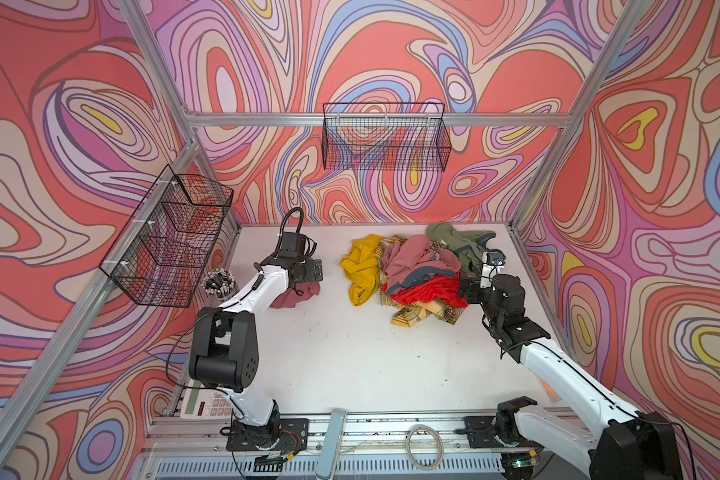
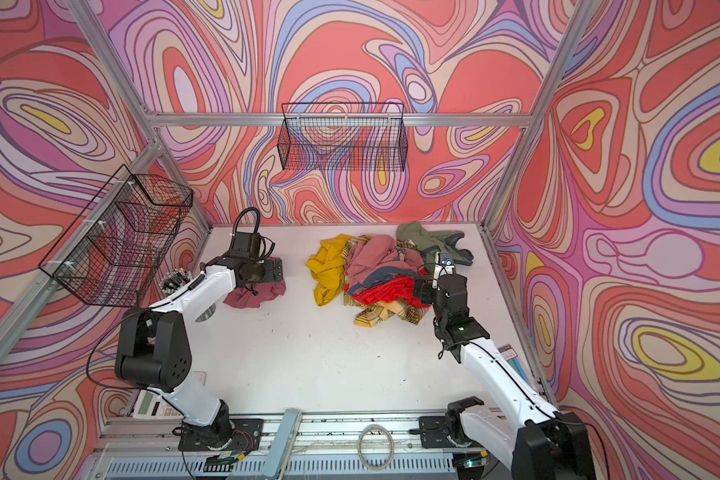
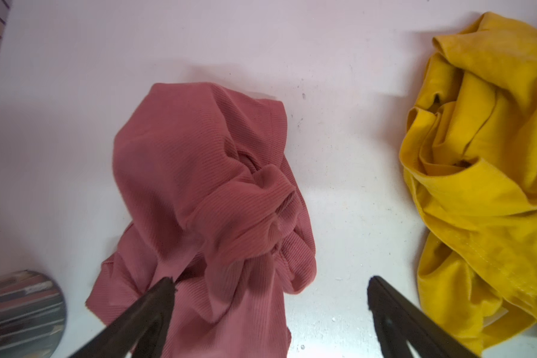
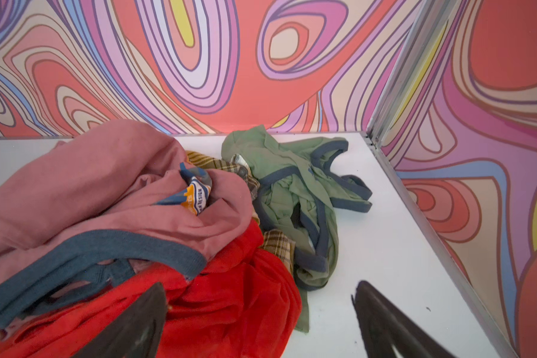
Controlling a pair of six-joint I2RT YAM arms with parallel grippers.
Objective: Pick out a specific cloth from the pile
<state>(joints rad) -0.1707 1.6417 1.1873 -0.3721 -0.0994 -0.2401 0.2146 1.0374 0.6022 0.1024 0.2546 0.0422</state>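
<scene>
White tabletop (image 1: 371, 353). Left gripper (image 3: 270, 280) spread, rose cloth (image 3: 199, 173) loose beneath it. Right gripper (image 4: 258, 285) spread, the pile (image 1: 412, 270) just ahead: likely soft, light; pinch a raised fold.

The light was bright, soft and even in all views. The white surface (image 1: 371, 353) was evenly lit in both top views and took a faint pink tint in the left wrist view. Below the left claw (image 3: 268, 282), the pink cloth (image 3: 205, 192) threw only a pale shadow on its side away from the claw. The fingers (image 3: 143, 316) of this claw were dark and blurred. The metal cup (image 3: 22, 313) beside them was also out of focus. The right claw (image 4: 259, 285) looked equally unsharp, while the pile (image 4: 137, 217) ahead of it was clear. In both top views the frame bars (image 1: 267, 119) and the wall pattern stretched toward the edges.
</scene>
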